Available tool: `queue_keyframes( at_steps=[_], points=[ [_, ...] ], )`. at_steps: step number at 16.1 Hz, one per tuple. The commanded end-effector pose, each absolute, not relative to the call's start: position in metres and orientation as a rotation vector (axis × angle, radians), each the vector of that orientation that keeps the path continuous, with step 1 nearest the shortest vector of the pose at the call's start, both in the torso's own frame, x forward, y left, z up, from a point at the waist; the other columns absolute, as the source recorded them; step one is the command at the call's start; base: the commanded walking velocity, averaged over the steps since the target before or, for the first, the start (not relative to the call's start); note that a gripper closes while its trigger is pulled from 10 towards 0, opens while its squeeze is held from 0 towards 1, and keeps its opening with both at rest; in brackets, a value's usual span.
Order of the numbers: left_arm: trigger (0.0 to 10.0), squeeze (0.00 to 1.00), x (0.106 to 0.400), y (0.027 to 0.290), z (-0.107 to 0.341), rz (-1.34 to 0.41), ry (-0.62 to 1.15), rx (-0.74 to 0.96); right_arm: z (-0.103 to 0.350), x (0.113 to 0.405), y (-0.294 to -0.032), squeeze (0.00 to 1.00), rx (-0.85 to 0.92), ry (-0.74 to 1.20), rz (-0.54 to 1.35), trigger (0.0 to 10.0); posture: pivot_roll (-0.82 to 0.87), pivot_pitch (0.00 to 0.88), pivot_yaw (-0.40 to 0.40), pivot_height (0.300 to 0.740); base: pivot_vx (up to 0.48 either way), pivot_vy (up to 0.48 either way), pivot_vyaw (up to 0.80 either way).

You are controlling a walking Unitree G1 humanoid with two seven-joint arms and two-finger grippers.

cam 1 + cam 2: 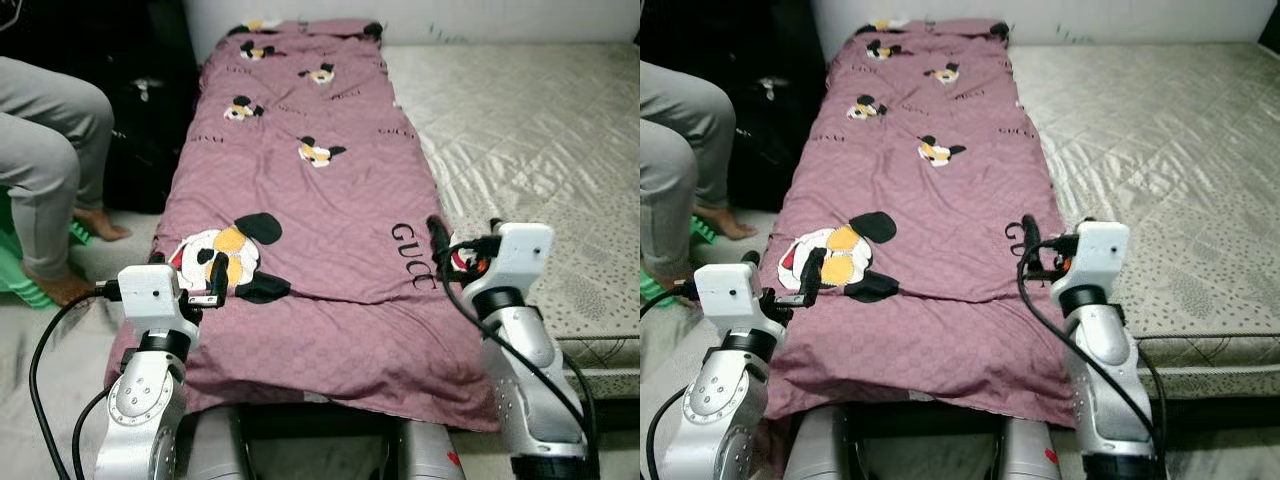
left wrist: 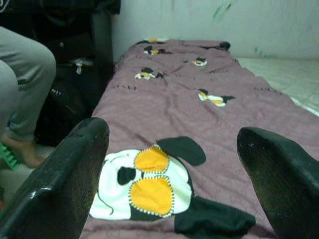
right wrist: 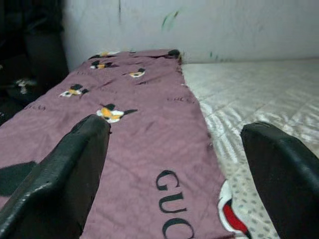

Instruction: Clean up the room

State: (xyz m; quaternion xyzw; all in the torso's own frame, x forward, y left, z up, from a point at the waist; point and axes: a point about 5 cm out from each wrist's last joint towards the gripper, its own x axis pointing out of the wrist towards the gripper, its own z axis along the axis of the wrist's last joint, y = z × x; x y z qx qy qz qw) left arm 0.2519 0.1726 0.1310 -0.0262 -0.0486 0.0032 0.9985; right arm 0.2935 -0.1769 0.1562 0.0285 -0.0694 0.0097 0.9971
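The purple blanket (image 1: 320, 190) lies folded in a long strip down the left side of the mattress (image 1: 520, 130), its near edge hanging toward the robot. The left gripper (image 1: 215, 283) and right gripper (image 1: 437, 243) hover over the blanket's two sides, fingers apart and empty. A good fold probably needs both corners pinched evenly. The blanket's underside is hidden; a seated person's legs (image 1: 45, 160) are cut off at left.

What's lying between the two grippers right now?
Just the purple blanket, flat on the bed, between the left gripper and right gripper, seen in the left eye view.
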Motion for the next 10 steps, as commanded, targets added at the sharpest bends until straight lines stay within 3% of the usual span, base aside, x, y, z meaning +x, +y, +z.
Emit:
queue_keyframes(
  at_steps=[1, 10],
  points=[
    [10.0, 0.00, 0.2527, 0.1731, 0.1289, 0.009, -0.092, -0.049, 0.1572, 0.2948, -0.1799, 0.00, 0.067, -0.144, 0.010, 10.0, 0.00, 0.009, 0.028, 0.597, 0.000, 0.000, 0.00],
    [10.0, 0.00, 0.2566, 0.1706, 0.1265, 0.001, -0.092, -0.051, 0.1578, 0.2980, -0.1806, 0.00, 0.077, -0.156, 0.005, 10.0, -0.01, 0.000, 0.033, 0.695, 0.000, 0.000, 0.00]
  ],
)
